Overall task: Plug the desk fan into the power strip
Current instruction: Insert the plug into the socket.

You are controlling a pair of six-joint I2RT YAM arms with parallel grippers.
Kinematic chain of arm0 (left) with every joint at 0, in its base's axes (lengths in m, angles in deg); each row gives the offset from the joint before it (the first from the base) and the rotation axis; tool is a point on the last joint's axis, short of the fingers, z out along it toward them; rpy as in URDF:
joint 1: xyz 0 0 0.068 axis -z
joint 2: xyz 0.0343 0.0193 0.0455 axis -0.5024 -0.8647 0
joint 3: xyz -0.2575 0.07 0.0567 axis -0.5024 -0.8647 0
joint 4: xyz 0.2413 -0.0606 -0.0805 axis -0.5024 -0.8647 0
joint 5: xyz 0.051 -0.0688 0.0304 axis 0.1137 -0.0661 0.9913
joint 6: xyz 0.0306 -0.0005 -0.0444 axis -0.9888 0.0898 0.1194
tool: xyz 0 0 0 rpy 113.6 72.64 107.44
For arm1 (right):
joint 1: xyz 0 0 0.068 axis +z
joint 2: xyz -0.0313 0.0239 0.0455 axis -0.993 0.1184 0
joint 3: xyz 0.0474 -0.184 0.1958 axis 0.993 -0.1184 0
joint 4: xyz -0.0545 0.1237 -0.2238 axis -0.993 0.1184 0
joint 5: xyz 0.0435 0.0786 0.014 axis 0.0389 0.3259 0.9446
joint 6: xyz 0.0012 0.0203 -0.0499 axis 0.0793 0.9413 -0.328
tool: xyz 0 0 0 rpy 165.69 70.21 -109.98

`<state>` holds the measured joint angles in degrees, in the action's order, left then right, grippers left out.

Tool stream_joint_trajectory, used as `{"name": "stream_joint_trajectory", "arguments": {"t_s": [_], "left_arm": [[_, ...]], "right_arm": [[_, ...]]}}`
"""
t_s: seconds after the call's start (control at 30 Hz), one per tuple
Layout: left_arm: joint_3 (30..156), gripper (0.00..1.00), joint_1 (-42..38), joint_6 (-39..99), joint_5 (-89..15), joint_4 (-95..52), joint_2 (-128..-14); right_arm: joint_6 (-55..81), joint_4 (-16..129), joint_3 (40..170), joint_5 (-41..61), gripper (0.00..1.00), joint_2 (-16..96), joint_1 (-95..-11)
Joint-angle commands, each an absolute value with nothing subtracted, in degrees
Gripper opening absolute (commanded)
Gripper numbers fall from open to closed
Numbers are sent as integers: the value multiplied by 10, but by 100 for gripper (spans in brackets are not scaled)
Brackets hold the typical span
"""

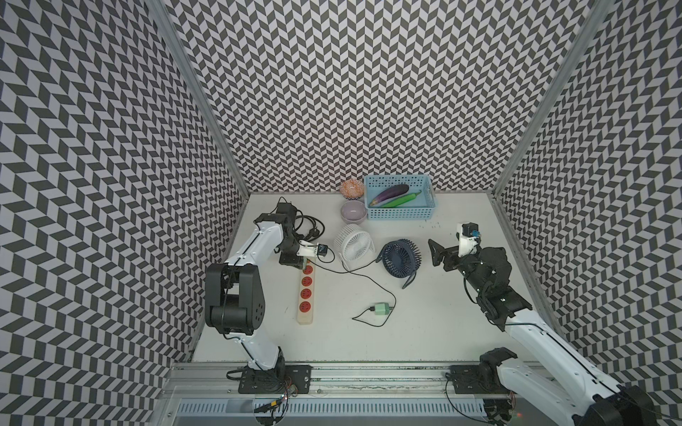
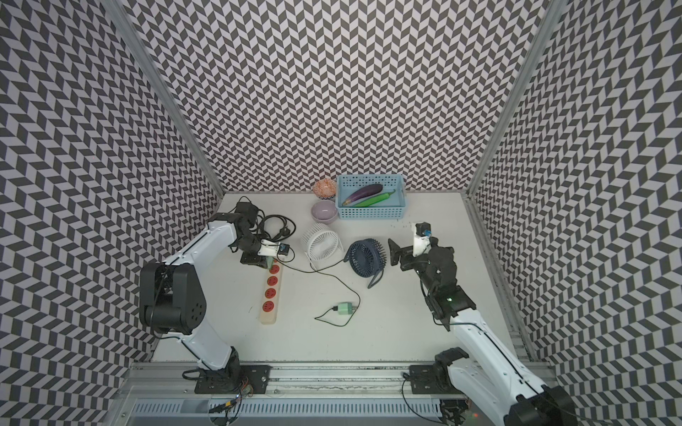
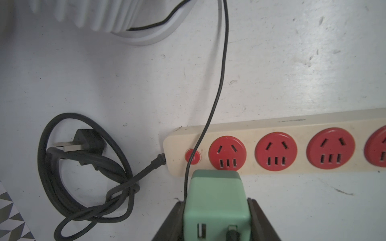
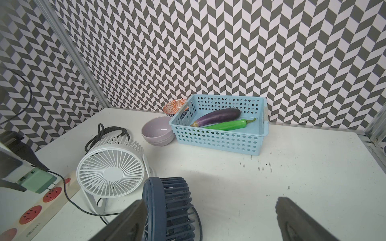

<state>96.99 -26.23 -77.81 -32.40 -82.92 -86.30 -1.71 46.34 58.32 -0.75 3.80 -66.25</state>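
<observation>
green boxy adapter (image 3: pixel 215 187), clamped in left gripper (image 3: pixel 215 202), poised at end red socket (image 3: pixel 227 152) of cream-beige power strip (image 3: pixel 292 125); prongs could miss and shove it. right gripper (image 4: pixel 211 203) gapes empty.

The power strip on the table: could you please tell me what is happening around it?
The left gripper is shut on a green adapter, holding it at the power strip's end socket, whose slots show, so it is not plugged in yet. The right gripper is open and empty beside the navy fan. A second adapter lies on the table.
</observation>
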Motion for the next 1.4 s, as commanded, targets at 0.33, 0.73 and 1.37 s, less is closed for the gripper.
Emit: {"name": "stream_joint_trajectory", "arguments": {"t_s": [0.33, 0.73, 1.37], "left_arm": [[997, 0, -272, -784, -378, -881, -889], [967, 0, -279, -792, -346, -852, -893], [986, 0, -298, -804, -373, -900, -900]], "right_arm": [[-23, 430, 575, -8, 100, 21, -665], [-24, 426, 570, -9, 100, 18, -665], [-89, 313, 596, 189, 95, 99, -542]]}}
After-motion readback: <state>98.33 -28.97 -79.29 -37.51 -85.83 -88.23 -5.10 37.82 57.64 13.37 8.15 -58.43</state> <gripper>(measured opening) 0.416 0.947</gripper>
